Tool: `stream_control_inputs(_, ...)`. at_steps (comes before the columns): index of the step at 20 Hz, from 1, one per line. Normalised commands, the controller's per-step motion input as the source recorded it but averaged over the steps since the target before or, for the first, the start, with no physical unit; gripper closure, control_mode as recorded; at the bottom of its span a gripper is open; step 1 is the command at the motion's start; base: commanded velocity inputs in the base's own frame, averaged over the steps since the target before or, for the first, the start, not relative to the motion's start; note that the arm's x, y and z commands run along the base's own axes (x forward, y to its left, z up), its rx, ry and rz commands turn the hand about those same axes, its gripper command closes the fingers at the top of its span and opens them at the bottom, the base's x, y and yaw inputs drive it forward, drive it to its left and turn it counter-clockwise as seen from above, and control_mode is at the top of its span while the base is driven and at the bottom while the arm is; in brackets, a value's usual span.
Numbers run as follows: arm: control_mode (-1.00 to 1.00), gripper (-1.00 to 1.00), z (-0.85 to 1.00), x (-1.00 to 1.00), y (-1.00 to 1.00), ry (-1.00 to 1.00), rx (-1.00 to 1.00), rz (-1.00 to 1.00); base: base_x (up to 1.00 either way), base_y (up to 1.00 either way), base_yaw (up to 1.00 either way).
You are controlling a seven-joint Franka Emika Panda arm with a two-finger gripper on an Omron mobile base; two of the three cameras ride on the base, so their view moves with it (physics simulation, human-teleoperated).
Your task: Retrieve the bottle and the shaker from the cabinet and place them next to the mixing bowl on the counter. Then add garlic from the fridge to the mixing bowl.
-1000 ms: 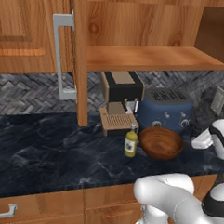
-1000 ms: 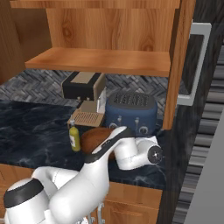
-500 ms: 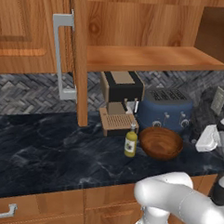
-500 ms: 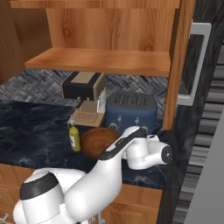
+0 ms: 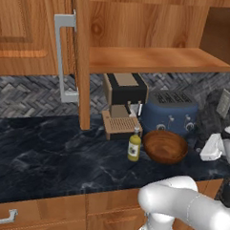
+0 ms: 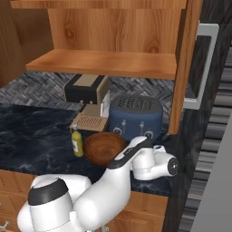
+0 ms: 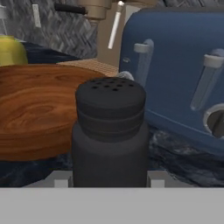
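Left base view first, reading from the left: the open cabinet door (image 5: pixel 67 57) hangs over the dark counter (image 5: pixel 43 151), its shelf (image 5: pixel 153 59) bare. Then comes the coffee machine (image 5: pixel 123 104), and in front of it the bottle (image 5: pixel 134 144) stands upright on the counter, just beside the left rim of the wooden mixing bowl (image 5: pixel 165 146). Behind the bowl sits the blue toaster (image 5: pixel 170 111). At the far right edge the white wrist hangs low over the counter, to the right of the bowl.

The hand view gives the close look. The bowl (image 7: pixel 35 109) lies to the left, the toaster (image 7: pixel 175 74) to the right, and dead centre the dark shaker (image 7: pixel 110 131) stands upright, its perforated cap towards the camera. The gripper (image 7: pixel 109 180) is clamped on the shaker's body, a finger tip showing at each side of its base. Whether the shaker's foot is touching the counter I cannot tell.

So the bottle looks placed, and the step in hand is setting the shaker down. To do it well I'd keep it vertical and lower it straight onto the bare stone between bowl and toaster, near the bowl's rim but not knocking it. Release only once the base is flat, then lift the fingers straight up so the shaker isn't dragged over. The garlic comes after.
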Motion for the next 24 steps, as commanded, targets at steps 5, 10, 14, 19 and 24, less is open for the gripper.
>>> stream_control_inputs(5, -1.00, 1.00, -0.32, 0.00, 0.04, 0.01, 0.00, -0.03, 0.00, 0.00, 0.00)
stream_control_inputs(10, -1.00, 1.00, -0.35, 0.00, 0.10, 0.02, 0.00, -0.01, 0.00, 0.00, 0.00)
stream_control_inputs(14, -1.00, 1.00, -0.25, 0.00, 0.00, 0.01, 0.00, 0.00, 0.00, 0.00, 0.00)
stream_control_inputs(19, -1.00, 1.00, -0.06, 0.07, 0.00, 0.00, 0.00, 0.00, 0.00, 0.00, 0.00)
stream_control_inputs(24, -1.00, 1.00, 0.00, 0.14, 0.00, 0.00, 0.00, -0.01, 0.00, 0.00, 0.00)
